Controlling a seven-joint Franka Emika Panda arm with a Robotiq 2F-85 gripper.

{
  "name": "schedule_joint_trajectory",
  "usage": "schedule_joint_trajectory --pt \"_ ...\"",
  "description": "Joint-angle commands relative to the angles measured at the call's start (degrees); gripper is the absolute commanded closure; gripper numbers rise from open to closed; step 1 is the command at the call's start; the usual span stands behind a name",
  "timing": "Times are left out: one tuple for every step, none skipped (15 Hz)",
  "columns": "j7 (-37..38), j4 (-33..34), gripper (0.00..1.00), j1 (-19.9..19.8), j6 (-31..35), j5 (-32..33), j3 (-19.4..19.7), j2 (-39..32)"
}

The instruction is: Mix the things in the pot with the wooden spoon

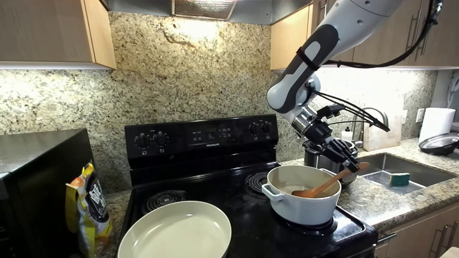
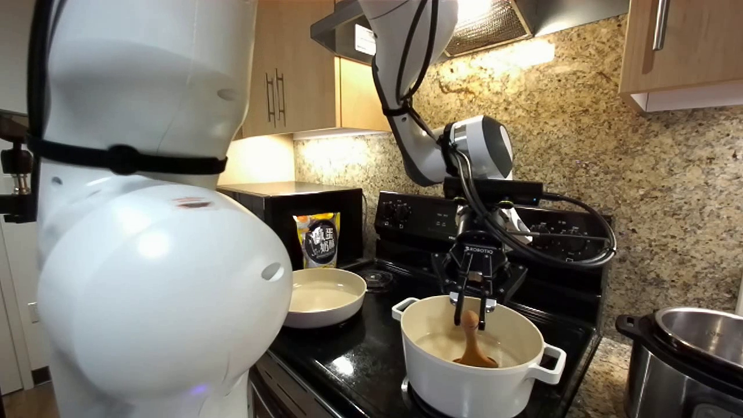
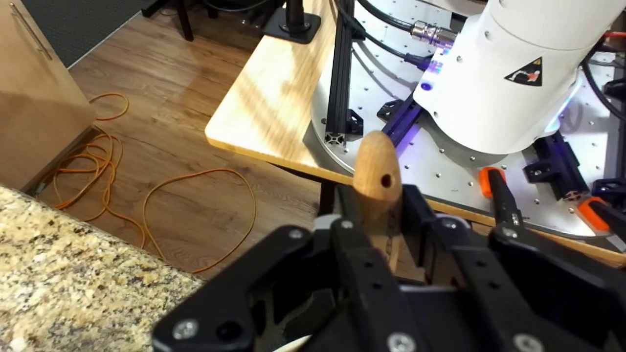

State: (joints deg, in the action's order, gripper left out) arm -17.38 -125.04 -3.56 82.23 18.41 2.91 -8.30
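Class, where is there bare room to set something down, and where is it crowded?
Free: black stovetop between shallow dish and white pot; granite counter bordered by stovetop, sink and steel pot.
Crowded: above the white pot, where closed jaws hold the wooden spoon.

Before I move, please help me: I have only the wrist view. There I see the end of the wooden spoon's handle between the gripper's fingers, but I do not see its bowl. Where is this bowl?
Observer: The bowl of the wooden spoon is inside the white pot, in both exterior views.
Operator: Thank you. And on what is the white pot standing, please?
Observer: It stands on a burner of the black stove.
Operator: Is there some other cookware on this stove?
Observer: Yes, a large shallow pale dish, apart from the white pot.
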Motion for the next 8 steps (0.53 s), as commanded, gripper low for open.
schedule_joint_trajectory --pt "0.6 -4.3 0.93 1.2 -0.4 1.3 -1.4 5.5" --pt "0.3 -4.5 0.93 1.5 -0.5 1.2 -1.8 5.9" --pt "-0.1 -4.6 0.93 1.8 -0.4 1.2 -2.0 6.3" --pt "-0.4 -4.4 0.93 2.1 -0.2 1.1 -2.3 6.1" --pt "-0.7 -4.1 0.93 2.4 0.0 1.0 -2.5 6.1" --pt "-1.1 -3.4 0.93 2.5 0.3 0.8 -2.7 5.4" --pt "-2.1 -2.7 0.93 2.6 1.2 0.6 -2.8 4.7" --pt "-2.9 -2.0 0.93 2.6 1.9 0.0 -2.8 3.9"
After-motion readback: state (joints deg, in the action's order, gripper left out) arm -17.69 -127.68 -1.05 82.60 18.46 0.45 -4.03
